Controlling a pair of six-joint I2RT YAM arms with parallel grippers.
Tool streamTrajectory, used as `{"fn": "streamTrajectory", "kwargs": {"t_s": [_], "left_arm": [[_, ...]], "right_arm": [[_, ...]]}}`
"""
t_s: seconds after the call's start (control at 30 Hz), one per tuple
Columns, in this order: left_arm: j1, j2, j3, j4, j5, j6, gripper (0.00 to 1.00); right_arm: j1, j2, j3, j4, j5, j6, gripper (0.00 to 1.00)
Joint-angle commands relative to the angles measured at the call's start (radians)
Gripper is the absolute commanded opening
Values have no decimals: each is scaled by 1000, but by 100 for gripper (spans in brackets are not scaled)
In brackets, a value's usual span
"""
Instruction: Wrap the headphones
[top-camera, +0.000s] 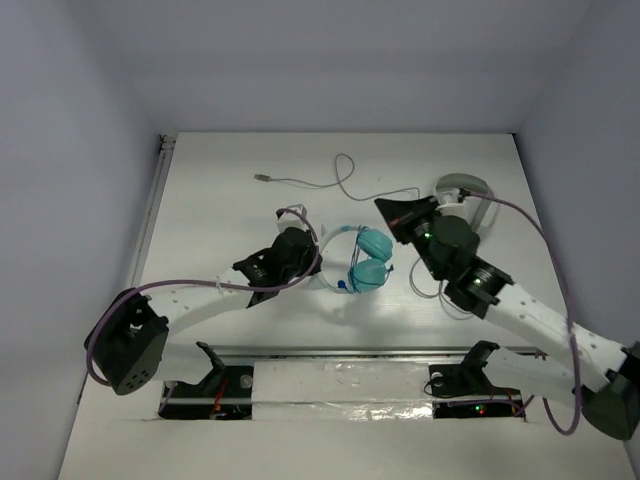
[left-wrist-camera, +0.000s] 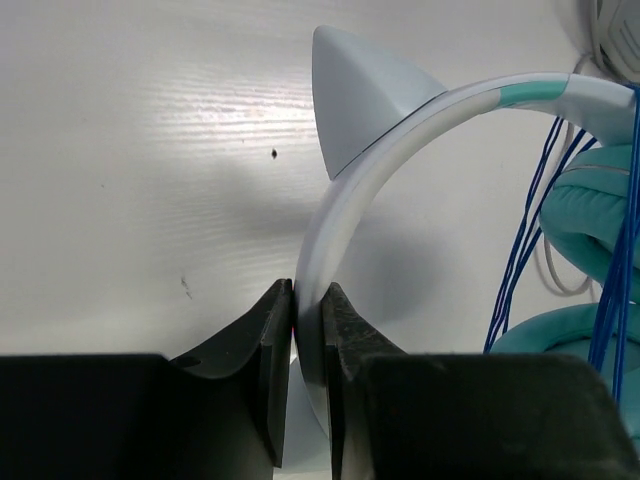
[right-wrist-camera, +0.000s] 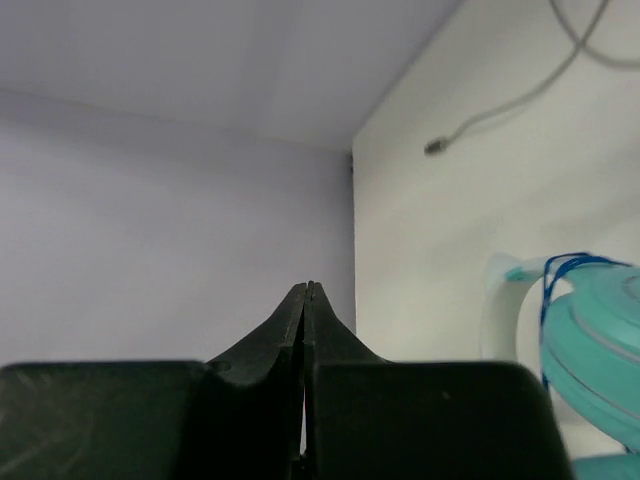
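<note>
The headphones (top-camera: 368, 262) are held up over mid-table with their teal ear cups (left-wrist-camera: 600, 210) folded together. Their white headband (left-wrist-camera: 345, 190) carries a pointed cat ear (left-wrist-camera: 360, 95). Loops of thin dark blue cable (left-wrist-camera: 520, 250) run over the cups. My left gripper (left-wrist-camera: 308, 295) is shut on the headband, which passes between its black fingers; from above the left gripper (top-camera: 314, 262) sits at the band's left side. My right gripper (right-wrist-camera: 308, 288) is shut with its tips touching and nothing showing between them. In the top view the right gripper (top-camera: 383, 206) hovers just above and right of the cups (right-wrist-camera: 600, 350).
Grey-white headphones (top-camera: 465, 190) lie at the back right, partly under the right arm. Their pale cable (top-camera: 345, 180) snakes left to a plug (top-camera: 262, 177). The table's left edge (top-camera: 150, 220) meets a wall, and both arm bases stand at the near edge.
</note>
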Motion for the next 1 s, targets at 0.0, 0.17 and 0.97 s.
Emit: {"fn": "streamTrajectory", "kwargs": {"t_s": [0.0, 0.17, 0.97], "left_arm": [[5, -55, 74, -14, -77, 55, 0], [26, 7, 95, -45, -96, 103, 0], [86, -214, 127, -90, -247, 135, 99]], "right_arm": [[6, -170, 21, -140, 188, -223, 2], [6, -353, -2, -308, 222, -346, 3], [6, -598, 211, -716, 210, -503, 100]]}}
